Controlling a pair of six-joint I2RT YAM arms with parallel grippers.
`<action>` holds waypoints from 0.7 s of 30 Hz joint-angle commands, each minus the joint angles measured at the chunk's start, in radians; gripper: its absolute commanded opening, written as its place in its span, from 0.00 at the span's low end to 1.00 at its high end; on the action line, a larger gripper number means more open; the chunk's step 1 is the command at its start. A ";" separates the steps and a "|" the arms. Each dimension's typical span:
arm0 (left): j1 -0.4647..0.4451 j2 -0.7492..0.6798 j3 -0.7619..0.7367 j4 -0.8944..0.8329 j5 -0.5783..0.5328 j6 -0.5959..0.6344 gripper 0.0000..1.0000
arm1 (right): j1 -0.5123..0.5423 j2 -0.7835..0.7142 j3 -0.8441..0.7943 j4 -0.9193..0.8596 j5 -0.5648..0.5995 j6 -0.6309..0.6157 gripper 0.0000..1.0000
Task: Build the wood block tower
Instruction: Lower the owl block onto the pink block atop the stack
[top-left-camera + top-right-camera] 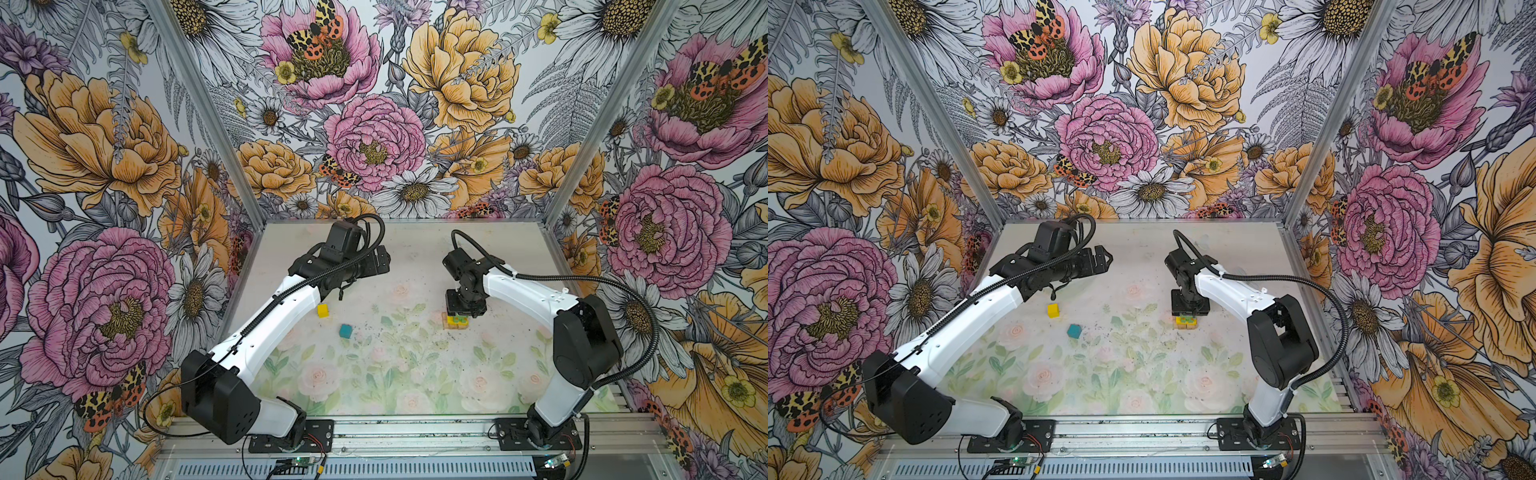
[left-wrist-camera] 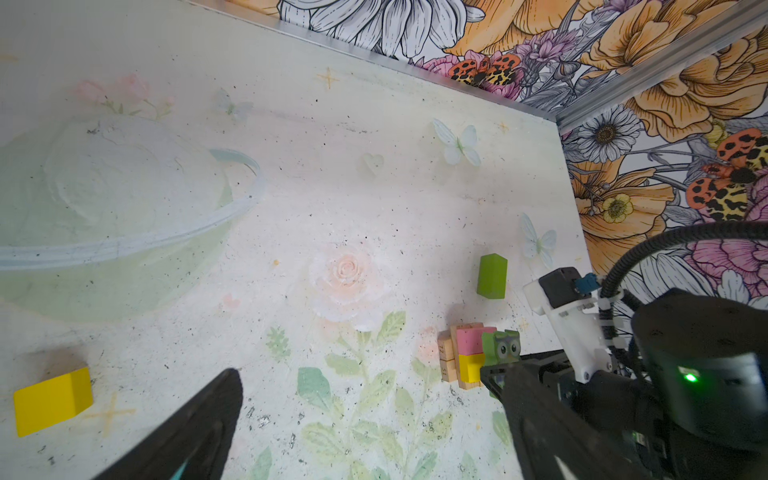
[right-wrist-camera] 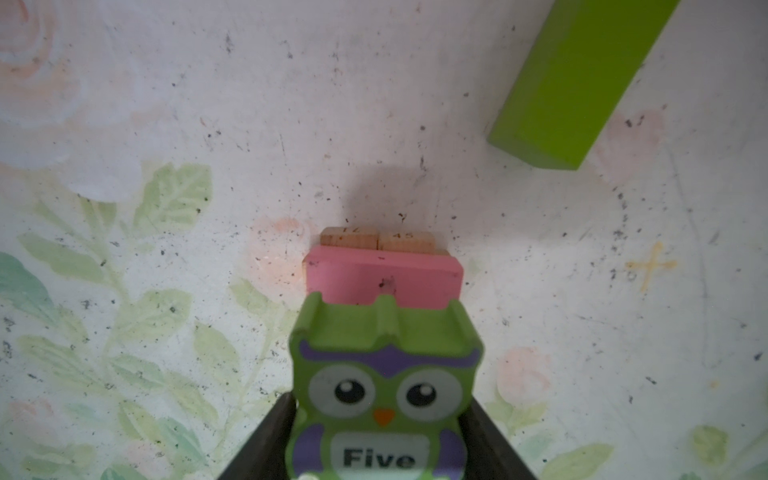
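The wood block tower stands right of centre. It has tan bars at the bottom, with a pink bar and a yellow block on them. My right gripper is shut on the green owl-printed block, right over the pink bar; contact cannot be told. A lime-green bar lies just beyond the tower. A yellow cube and a teal cube lie loose left of centre. My left gripper hangs open and empty above the table.
The floral walls and aluminium frame posts close in the table at the back and sides. The back edge of the table runs well behind the tower. Both arm bases sit on the front rail.
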 commanded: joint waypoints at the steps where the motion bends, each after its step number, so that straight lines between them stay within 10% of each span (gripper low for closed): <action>1: -0.006 -0.015 0.029 0.020 -0.024 -0.011 0.99 | -0.009 0.013 0.009 0.012 -0.004 -0.020 0.43; 21: -0.006 -0.008 0.043 0.003 -0.024 0.002 0.99 | -0.019 0.056 0.018 0.013 -0.007 -0.033 0.48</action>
